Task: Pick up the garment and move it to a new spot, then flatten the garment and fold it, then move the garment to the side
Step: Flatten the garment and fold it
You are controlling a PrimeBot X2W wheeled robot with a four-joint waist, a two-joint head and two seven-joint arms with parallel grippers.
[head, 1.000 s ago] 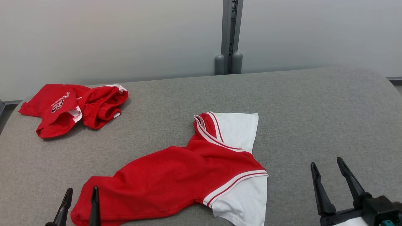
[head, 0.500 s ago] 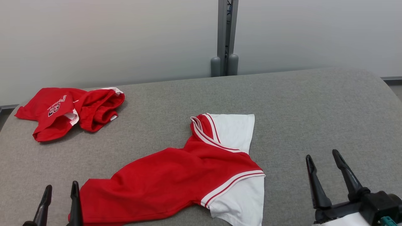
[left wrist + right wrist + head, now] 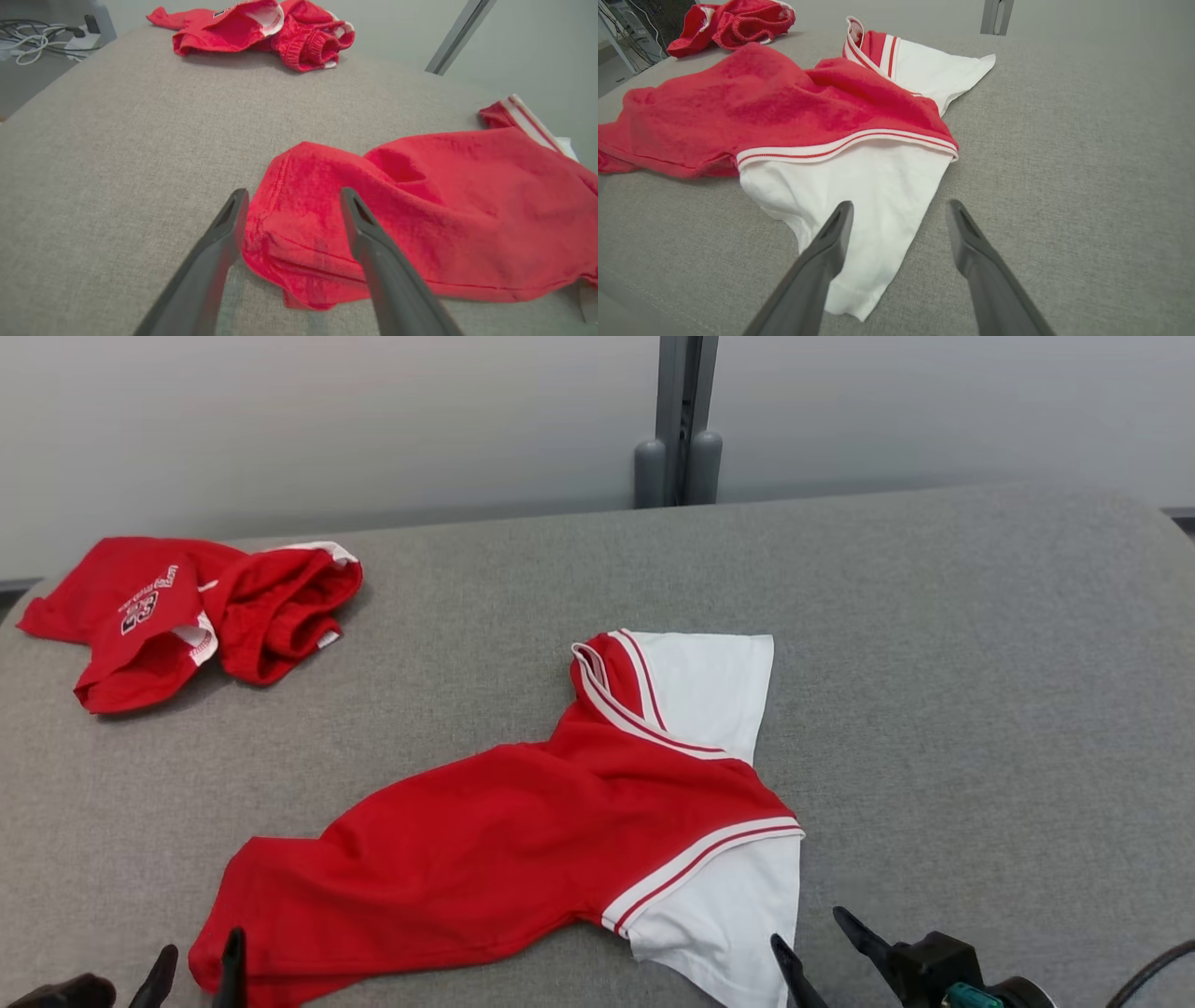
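Note:
The garment (image 3: 523, 840), a red shirt with white sleeves and red-and-white trim, lies crumpled at the middle of the grey padded table (image 3: 980, 663). My left gripper (image 3: 201, 957) is open at the shirt's lower left corner. In the left wrist view its fingers straddle the red hem of the garment (image 3: 467, 200), left gripper (image 3: 293, 193) low over the cloth. My right gripper (image 3: 808, 931) is open beside the near white sleeve. The right wrist view has the garment (image 3: 784, 102) ahead and the right gripper (image 3: 899, 205) over that sleeve's right edge. Nothing is gripped.
A second red garment (image 3: 187, 607) with a printed logo lies bunched at the table's far left corner. A grey post (image 3: 679, 420) stands against the wall behind the table. Cables (image 3: 37, 37) lie on the floor past the left edge. Bare table stretches to the right.
The head camera has tilted down. Both grippers have closed in on the shirt: the left to its hem corner, the right leftward to the near white sleeve. Both stay open.

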